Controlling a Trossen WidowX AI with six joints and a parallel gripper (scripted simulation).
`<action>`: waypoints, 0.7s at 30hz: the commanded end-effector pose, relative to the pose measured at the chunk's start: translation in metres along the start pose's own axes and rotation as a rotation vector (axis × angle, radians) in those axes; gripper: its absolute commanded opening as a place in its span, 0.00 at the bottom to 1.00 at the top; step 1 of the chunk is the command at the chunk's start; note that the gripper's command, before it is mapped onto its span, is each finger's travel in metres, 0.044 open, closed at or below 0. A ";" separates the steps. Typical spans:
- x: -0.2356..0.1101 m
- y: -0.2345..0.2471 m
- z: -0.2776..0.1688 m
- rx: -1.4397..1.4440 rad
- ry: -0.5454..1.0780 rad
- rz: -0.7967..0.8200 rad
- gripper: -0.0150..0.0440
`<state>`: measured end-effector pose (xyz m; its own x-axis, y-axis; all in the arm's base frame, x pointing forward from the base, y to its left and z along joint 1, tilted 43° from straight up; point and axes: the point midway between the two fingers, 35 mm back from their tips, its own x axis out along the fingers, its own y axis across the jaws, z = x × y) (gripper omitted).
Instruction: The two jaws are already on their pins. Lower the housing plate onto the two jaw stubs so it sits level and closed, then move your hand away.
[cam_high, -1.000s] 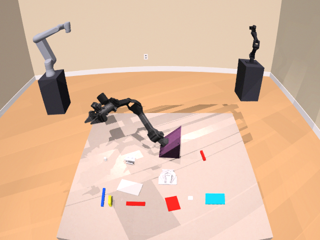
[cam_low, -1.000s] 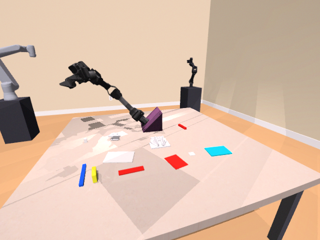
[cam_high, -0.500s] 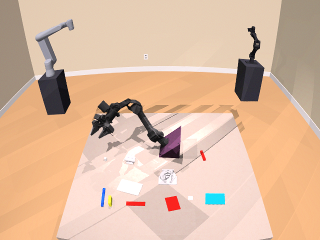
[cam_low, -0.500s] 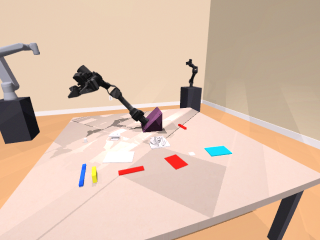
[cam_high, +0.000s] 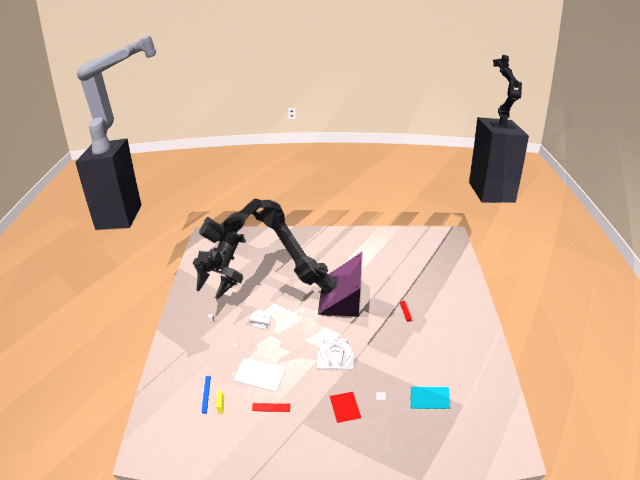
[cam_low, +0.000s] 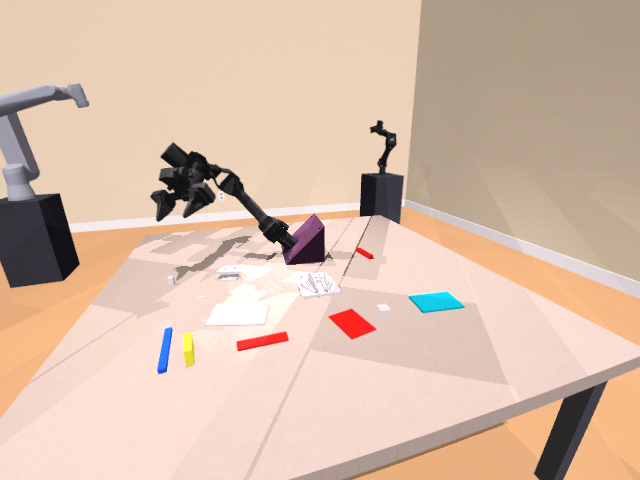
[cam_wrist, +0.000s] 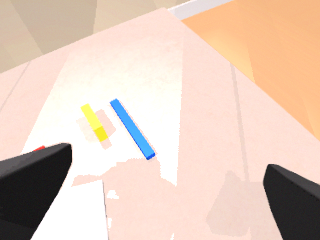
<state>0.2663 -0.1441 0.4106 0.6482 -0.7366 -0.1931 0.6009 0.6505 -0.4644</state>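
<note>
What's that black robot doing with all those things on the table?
The black robot arm isn't holding anything right now. Its hand is open, up above the table. Its job is to put a housing plate onto two little jaw stubs so it sits flat. A white part with pieces standing up on it sits on the table. I can't tell for sure which white piece is the plate.

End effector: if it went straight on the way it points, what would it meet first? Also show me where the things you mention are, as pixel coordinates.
Probably the tabletop (cam_high: 491, 413) (cam_low: 361, 403) (cam_wrist: 210, 100), near the blue bar (cam_high: 206, 394) (cam_low: 164, 350) (cam_wrist: 132, 129); depth along the end effector's (cam_high: 208, 292) (cam_low: 172, 217) (cam_wrist: 170, 157) line is unclear.
</note>
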 end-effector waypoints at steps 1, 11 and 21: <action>0.010 0.009 -0.024 -0.038 0.096 0.006 1.00; 0.019 0.020 -0.071 -0.111 0.276 0.014 1.00; 0.020 0.025 -0.118 -0.185 0.456 0.018 1.00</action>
<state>0.2453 -0.1618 0.3117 0.4233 -0.7602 -0.4930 0.4957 0.6497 -0.5763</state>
